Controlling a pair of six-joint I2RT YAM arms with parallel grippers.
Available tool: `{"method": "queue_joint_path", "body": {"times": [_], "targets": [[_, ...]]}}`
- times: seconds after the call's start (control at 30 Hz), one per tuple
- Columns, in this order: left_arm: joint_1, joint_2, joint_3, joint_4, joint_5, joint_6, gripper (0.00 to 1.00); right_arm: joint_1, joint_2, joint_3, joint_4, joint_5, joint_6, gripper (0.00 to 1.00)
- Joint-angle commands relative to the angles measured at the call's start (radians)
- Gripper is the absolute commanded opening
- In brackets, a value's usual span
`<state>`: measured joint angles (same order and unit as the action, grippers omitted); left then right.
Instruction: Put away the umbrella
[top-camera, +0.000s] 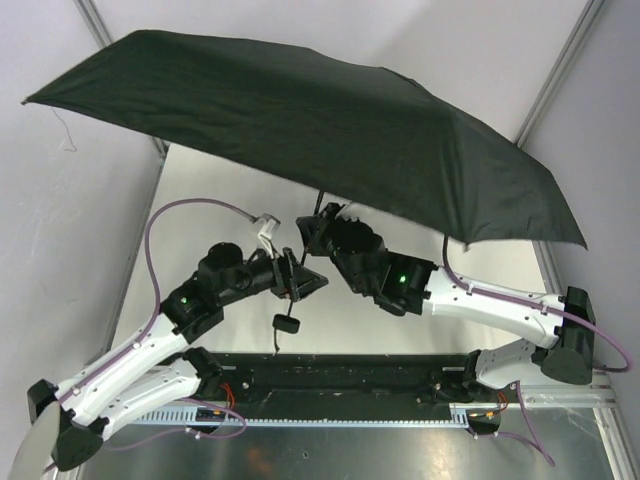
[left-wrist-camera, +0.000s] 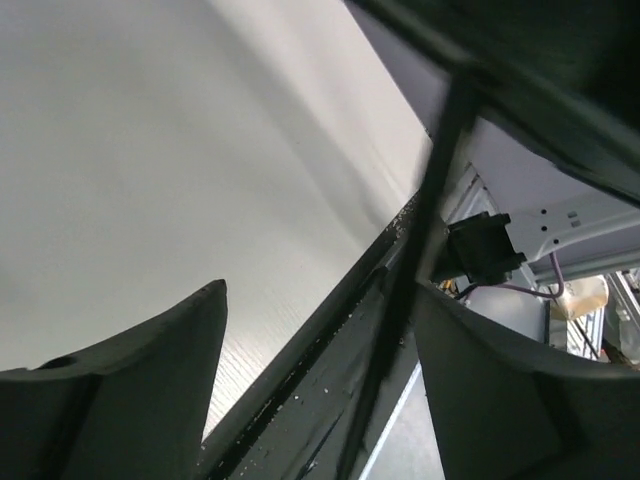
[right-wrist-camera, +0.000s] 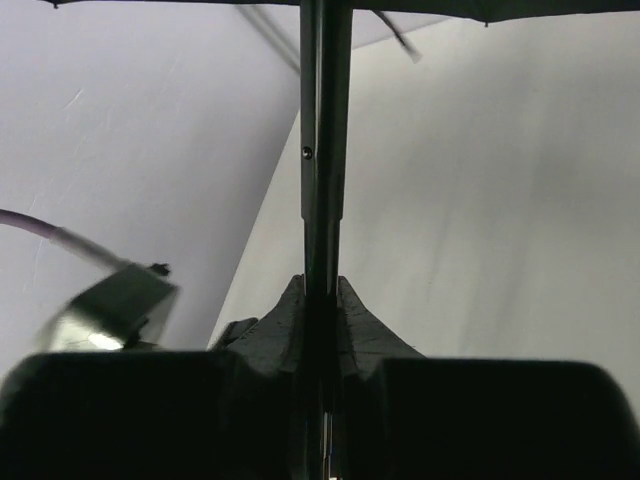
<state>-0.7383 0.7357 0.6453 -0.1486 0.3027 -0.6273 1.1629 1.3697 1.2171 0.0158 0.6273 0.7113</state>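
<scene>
Umbrella (top-camera: 330, 130) of black matte fabric spreads fully open above both my arms, its thin dark metal shaft (right-wrist-camera: 322, 150) clamped tight in my right gripper (right-wrist-camera: 320, 300), while my left gripper (left-wrist-camera: 318, 292) stands wide, the shaft running between its spread fingers.

High view from behind, wrist views close (all share umbrella (top-camera: 300, 120))

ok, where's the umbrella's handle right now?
Top view, centre: the small black handle of the open black fabric umbrella hangs just below the left arm's fingers.
</scene>
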Motion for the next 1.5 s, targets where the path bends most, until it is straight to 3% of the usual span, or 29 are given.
{"method": "queue_joint_path", "body": {"times": [0.0, 0.13, 0.2, 0.27, 0.4, 0.47, 0.6, 0.73, 1.17, 1.47], "targets": [[-0.044, 0.066, 0.076, -0.032, -0.125, 0.037, 0.66, 0.076, 0.017, 0.141, -0.060, 0.309, -0.031, 0.00], [-0.046, 0.080, 0.088, -0.034, -0.076, 0.025, 0.12, 0.069, 0.017, 0.158, -0.036, 0.191, -0.061, 0.00], [-0.047, 0.068, 0.085, -0.009, -0.025, 0.014, 0.03, 0.040, 0.005, 0.157, -0.030, 0.071, -0.075, 0.04], [-0.046, 0.041, 0.068, 0.050, 0.039, 0.006, 0.01, 0.008, -0.008, 0.152, -0.028, -0.048, -0.092, 0.16], [-0.044, -0.031, 0.021, 0.216, 0.145, -0.068, 0.00, -0.027, -0.060, 0.096, 0.029, -0.164, -0.117, 0.56], [-0.044, -0.054, 0.003, 0.294, 0.188, -0.113, 0.00, -0.069, -0.107, 0.021, 0.116, -0.250, -0.055, 0.65], [-0.044, -0.063, -0.021, 0.396, 0.250, -0.184, 0.00, -0.189, -0.195, -0.189, 0.418, -0.474, 0.113, 0.71], [-0.044, -0.068, -0.062, 0.496, 0.280, -0.258, 0.00, -0.258, -0.220, -0.290, 0.623, -0.565, 0.210, 0.77], [-0.046, -0.040, -0.136, 0.729, 0.370, -0.443, 0.00, -0.411, 0.019, -0.220, 1.144, -0.668, 0.449, 0.82], [-0.047, -0.067, -0.207, 0.805, 0.369, -0.508, 0.00, -0.484, 0.158, -0.108, 1.322, -0.640, 0.556, 0.77]]}}
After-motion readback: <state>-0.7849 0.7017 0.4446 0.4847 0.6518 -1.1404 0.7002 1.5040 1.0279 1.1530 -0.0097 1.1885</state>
